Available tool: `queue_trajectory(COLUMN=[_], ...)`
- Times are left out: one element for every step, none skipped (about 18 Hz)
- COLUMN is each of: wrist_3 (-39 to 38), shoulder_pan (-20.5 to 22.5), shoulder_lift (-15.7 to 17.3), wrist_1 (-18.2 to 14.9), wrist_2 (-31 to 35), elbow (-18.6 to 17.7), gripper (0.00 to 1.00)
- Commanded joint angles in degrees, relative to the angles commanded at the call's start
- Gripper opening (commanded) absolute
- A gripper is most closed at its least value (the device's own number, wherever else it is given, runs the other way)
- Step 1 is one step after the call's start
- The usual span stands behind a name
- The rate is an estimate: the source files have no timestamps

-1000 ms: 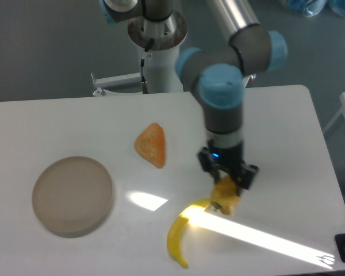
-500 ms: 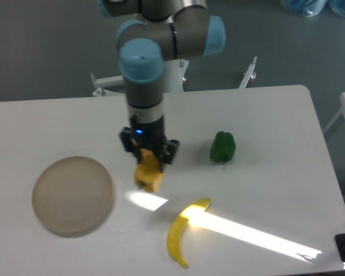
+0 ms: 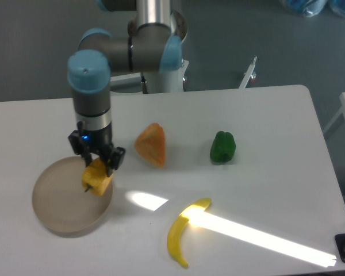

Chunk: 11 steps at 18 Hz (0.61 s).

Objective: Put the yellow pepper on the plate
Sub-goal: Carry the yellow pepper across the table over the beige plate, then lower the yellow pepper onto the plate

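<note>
Yellow pepper [image 3: 97, 179] is sitting clamped in the gripper [image 3: 96, 161] right now, with the two fingers squeezing it from either side. It's hanging over the right part of the plate [image 3: 57, 210], tilted a bit, and I honestly can't tell if it's touching the plate surface or just hovering above it. The arm is coming straight down from above with the gripper pointing at the tabletop [image 3: 264, 121]. Off to the right of the plate, the orange wedge [image 3: 152, 144] is lying flat, and the green pepper [image 3: 222, 147] is standing further right. The banana [image 3: 181, 232] is lying near the front edge, well apart from the plate, partly in a bright strip of light.
</note>
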Motion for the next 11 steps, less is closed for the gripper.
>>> queue_trajectory(wrist_3=[-0.6,-0.7,-0.5,-0.4,-0.4,-0.5,-0.6,-0.6,-0.7,-0.8,-1.2], shoulder_pan=[-0.4,-1.1,-1.5,-1.5,-1.6,-1.8,-1.9,-2.3,-2.5,-2.6,-2.6], shoulder_lift=[-0.6,-1.1,-1.6,-1.9,-2.3,-2.6,-2.6,-2.8,-3.0,-3.1,-3.3], wrist_1=[0.2,0.4,0.7,0.8,0.8,0.8,0.8,0.7,0.7,0.6,0.6], wrist_2=[1.1,2.1,2.6,2.7,2.7,2.7,2.8,2.8,2.8,2.8,2.8], elbow=[0.0,-0.1,-0.1,0.0,0.2,0.3,0.4,0.4,0.2,0.2,0.2], gripper=[0.39,0.39,0.39,0.39,0.39,0.39,0.39,0.39,0.39,0.39,0.39])
